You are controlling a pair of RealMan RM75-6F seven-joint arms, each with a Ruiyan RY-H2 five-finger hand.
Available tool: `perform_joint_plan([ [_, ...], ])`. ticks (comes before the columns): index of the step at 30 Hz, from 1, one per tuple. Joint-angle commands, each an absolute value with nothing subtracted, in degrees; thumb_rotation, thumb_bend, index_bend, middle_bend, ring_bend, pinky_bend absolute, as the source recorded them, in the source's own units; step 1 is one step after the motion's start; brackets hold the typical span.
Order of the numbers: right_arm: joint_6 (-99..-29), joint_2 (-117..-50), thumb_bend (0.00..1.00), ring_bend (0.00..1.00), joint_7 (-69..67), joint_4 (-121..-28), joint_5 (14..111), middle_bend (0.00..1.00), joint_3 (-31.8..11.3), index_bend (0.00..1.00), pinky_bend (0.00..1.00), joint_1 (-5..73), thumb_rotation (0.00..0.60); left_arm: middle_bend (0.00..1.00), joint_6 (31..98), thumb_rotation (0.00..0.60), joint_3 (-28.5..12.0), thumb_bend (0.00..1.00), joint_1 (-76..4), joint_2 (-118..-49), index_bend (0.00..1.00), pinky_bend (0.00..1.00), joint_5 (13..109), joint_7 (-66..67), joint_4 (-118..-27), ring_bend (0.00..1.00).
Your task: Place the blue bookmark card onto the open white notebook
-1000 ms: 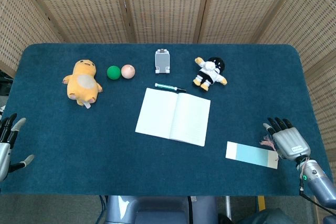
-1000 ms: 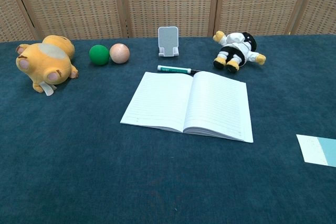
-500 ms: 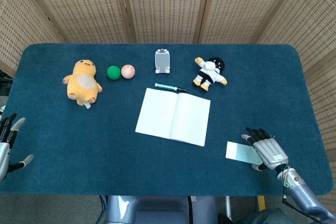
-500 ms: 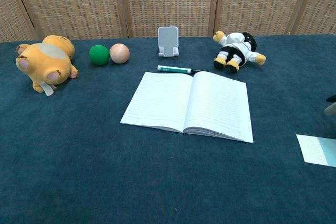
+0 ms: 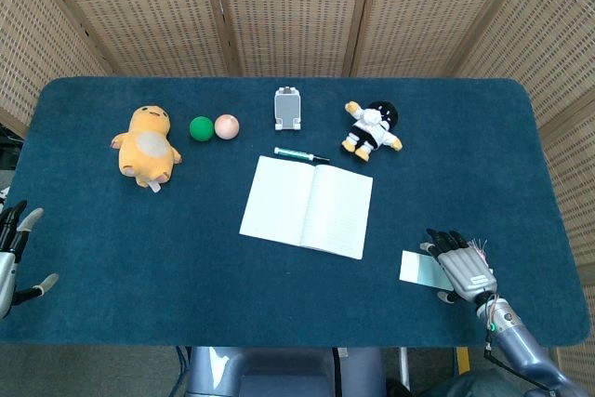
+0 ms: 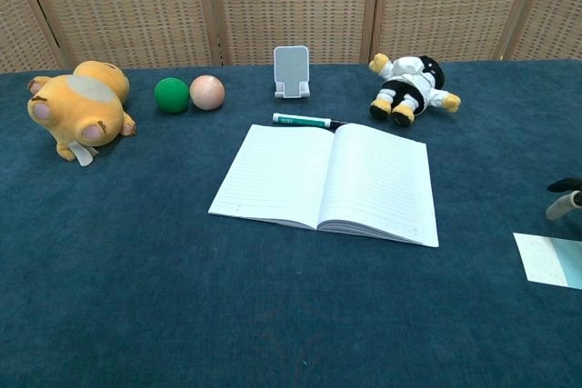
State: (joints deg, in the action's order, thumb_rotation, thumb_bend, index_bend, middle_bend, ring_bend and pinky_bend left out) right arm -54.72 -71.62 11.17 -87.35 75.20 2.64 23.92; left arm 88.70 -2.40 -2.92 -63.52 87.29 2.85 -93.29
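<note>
- The left hand hangs off the desk's 9 o'clock edge, fingers apart, holding nothing.
- A yellow plush toy lies at the 10 o'clock part of the blue desk, with a green ball and a peach ball touching each other just beside it.
- A grey phone stand stands at 12 o'clock, and a green pen lies between it and the notebook's top edge.
- The open white notebook lies flat at the middle of the desk, pages bare.
- A black-and-white plush doll lies at 1 o'clock.
- The blue bookmark card lies flat on the desk at 4 o'clock, apart from the notebook.
- The right hand covers the card's right part, fingers spread; whether it touches or grips the card cannot be told.
</note>
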Motion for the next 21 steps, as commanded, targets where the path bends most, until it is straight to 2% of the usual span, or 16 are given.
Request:
perform_joint_plan([
  [1,-54.22,-72.89,0.00,0.00,11.37,-86.15,73.90,0.00,2.58,0.17,0.03,23.42,0.600,0.00,88.52,0.600,-2.30,0.00,-2.98,-63.54,0.00,0.00,87.37,2.96,-93.33,0.00],
  [21,-52.98,-72.98,0.00,0.00,9.60,-84.72,73.88,0.00,1.94,0.23,0.03,23.51,0.600,0.00,88.49,0.600,-2.31,0.00,-2.99,-63.63,0.00,0.00,87.29,3.17,-93.40,0.00],
])
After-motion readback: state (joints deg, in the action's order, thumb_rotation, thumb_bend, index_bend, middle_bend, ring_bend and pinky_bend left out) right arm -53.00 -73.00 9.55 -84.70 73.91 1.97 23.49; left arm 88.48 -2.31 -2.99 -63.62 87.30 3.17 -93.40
